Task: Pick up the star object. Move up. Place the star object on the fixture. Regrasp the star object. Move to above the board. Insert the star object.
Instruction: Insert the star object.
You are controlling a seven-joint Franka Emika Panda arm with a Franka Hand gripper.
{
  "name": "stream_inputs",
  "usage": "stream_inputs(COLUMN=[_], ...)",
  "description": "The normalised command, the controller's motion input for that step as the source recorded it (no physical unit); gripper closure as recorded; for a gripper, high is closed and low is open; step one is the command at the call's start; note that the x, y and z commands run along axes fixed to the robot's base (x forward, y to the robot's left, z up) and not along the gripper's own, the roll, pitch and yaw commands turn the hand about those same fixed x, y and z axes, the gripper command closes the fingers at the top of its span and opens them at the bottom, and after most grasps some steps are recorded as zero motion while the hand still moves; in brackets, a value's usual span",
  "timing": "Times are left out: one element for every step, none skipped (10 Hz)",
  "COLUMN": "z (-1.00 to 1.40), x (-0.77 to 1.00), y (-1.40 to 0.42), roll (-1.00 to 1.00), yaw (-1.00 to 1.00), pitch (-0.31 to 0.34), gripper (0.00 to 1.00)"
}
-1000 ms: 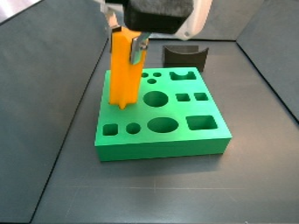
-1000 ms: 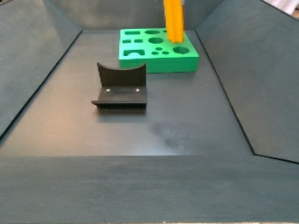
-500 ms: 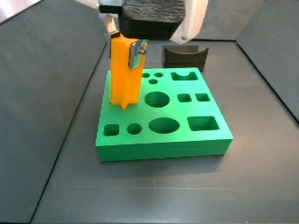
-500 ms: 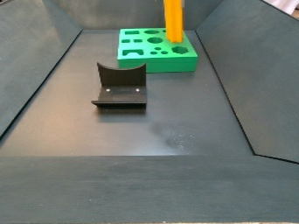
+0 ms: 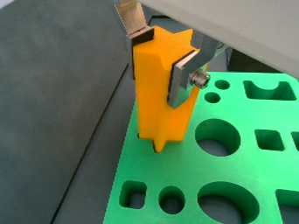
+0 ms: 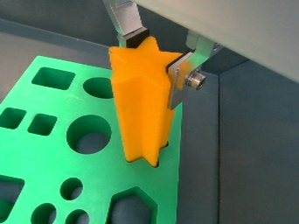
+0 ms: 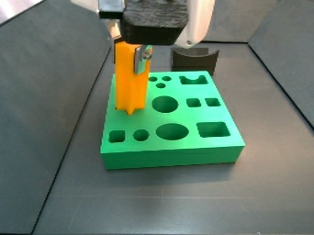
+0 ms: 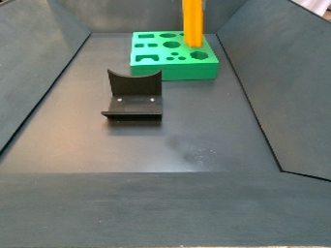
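Observation:
The orange-yellow star object (image 7: 128, 83) stands upright, its lower end at the star hole midway along one side of the green board (image 7: 172, 156). My gripper (image 7: 132, 50) is above the board, shut on the star object's upper part. In both wrist views the silver fingers (image 5: 181, 79) (image 6: 177, 83) press on opposite sides of the star object (image 5: 162, 96) (image 6: 140, 105), with the gripper (image 5: 163, 57) (image 6: 158, 57) over the board (image 5: 251, 171) (image 6: 17, 105). How deep the bar sits in the hole is hidden. In a side view the star object (image 8: 193, 24) rises from the board (image 8: 195, 70) past the frame's top.
The dark fixture (image 8: 132, 95) stands bare on the grey floor, apart from the board; it also shows behind the board (image 7: 194, 60). Sloping dark walls enclose the floor. The board carries several round, square and other shaped holes.
The gripper body has shifted slightly down and sideways over the star object. The star object stays upright at the same spot on the board.

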Motion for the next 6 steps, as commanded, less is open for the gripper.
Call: stream_inputs(z=[-0.70,-0.59,-0.56,-0.67,-0.72,-0.55], x=[-0.35,-0.38,-0.28,-0.45,-0.56,-0.22], y=[0.00,0.03,0.03,0.14,0.17,0.21], roll=[-0.20,-0.26,-0.27,-0.21,-0.19,-0.28], yaw=[0.14,0.21,0.34,0.26,0.20,0.26], pitch=[-0.036,-0.026,-0.034,-0.007,0.000,0.036], gripper=[1.00,1.00,1.00,1.00,1.00,1.00])
